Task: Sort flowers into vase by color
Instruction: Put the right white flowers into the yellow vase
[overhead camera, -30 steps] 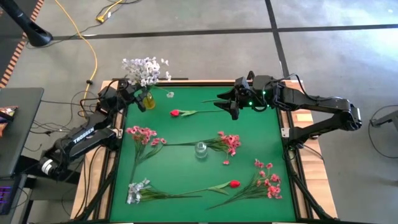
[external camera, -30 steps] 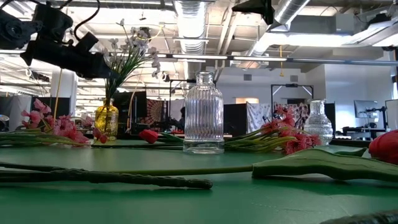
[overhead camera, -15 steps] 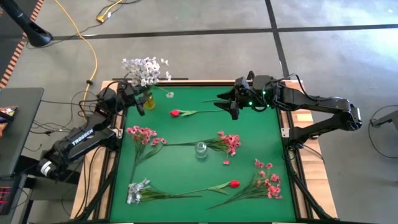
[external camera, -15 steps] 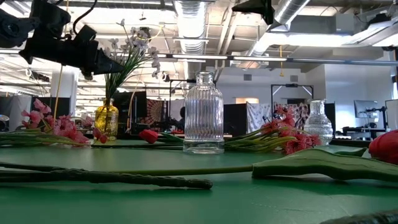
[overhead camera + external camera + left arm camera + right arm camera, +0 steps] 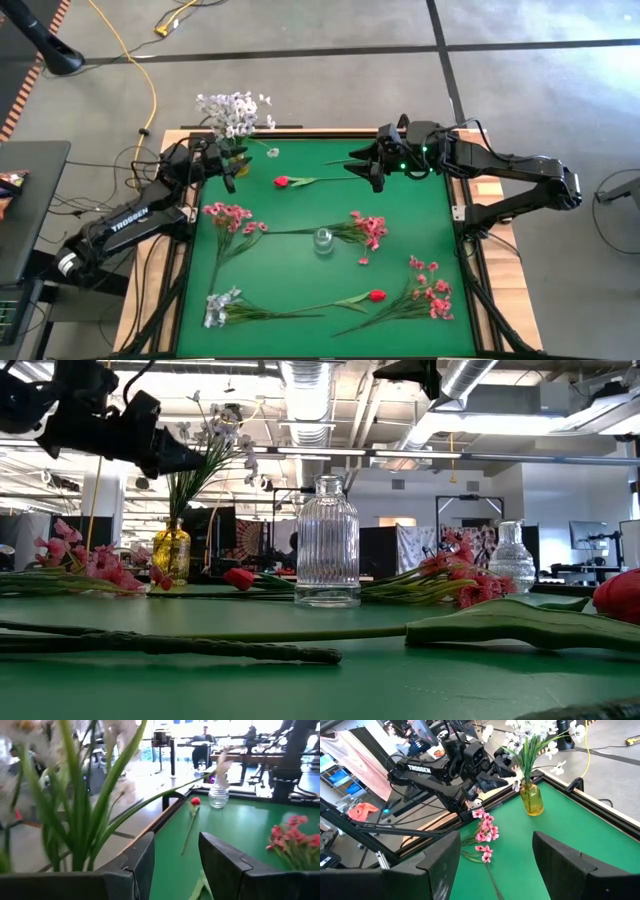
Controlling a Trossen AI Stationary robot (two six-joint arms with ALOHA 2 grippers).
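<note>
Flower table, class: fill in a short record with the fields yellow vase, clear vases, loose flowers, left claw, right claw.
yellow vase: far left corner, holds the white flowers
clear vases: one mid-mat, one far edge, both empty
loose flowers: red bud, second red bud, pink sprays, white sprig
left claw: open, beside white flowers
right claw: open, holding nothing

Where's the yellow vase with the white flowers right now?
In the high view the yellow vase stands at the green mat's far left corner, mostly hidden under the left hand. Its white flowers lean out past the table's back edge.
</note>
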